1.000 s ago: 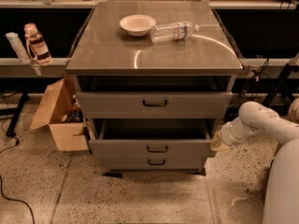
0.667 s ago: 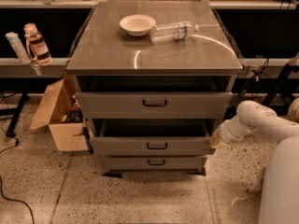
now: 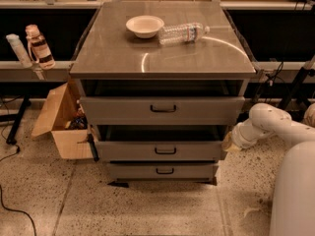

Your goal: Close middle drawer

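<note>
The grey cabinet has three drawers. The middle drawer point(image 3: 160, 150), a wide shallow grey front with a small dark pull handle, stands a little forward of the top drawer point(image 3: 162, 109), with a dark gap above it. My gripper point(image 3: 227, 142) is at the end of the white arm, against the right end of the middle drawer's front. The lowest drawer point(image 3: 163, 170) sits below, further back.
A white bowl point(image 3: 144, 25) and a lying water bottle point(image 3: 183, 33) are on the cabinet top point(image 3: 123, 58). An open cardboard box point(image 3: 61, 122) stands on the floor at the left. Bottles point(image 3: 39, 45) stand on a shelf at the far left.
The middle drawer has slid back into the cabinet a little way. My gripper has followed it inward at its right end.
</note>
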Available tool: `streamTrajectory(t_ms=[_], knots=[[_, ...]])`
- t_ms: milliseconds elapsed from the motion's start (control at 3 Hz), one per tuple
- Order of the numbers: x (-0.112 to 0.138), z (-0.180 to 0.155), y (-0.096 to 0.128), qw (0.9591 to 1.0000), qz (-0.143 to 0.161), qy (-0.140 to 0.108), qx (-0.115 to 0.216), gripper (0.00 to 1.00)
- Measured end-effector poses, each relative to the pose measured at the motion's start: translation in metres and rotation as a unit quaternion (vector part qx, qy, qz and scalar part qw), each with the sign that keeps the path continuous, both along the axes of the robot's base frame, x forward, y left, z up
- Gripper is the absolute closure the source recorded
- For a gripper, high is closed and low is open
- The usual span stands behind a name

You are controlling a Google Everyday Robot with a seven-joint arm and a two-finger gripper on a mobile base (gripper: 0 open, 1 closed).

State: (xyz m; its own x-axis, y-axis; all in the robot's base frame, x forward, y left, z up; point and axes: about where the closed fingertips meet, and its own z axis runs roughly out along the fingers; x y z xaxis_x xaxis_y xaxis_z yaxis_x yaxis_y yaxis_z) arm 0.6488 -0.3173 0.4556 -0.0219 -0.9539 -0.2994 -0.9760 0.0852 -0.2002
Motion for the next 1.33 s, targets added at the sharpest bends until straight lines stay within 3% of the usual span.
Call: streamTrajectory(t_ms=[1000, 1333], knots=[[0.0000, -0.0001, 0.0001, 1.0000, 0.000, 0.000, 0.000, 0.11], [-0.0001, -0.0002, 0.0001, 1.0000, 0.000, 0.000, 0.000, 0.00]])
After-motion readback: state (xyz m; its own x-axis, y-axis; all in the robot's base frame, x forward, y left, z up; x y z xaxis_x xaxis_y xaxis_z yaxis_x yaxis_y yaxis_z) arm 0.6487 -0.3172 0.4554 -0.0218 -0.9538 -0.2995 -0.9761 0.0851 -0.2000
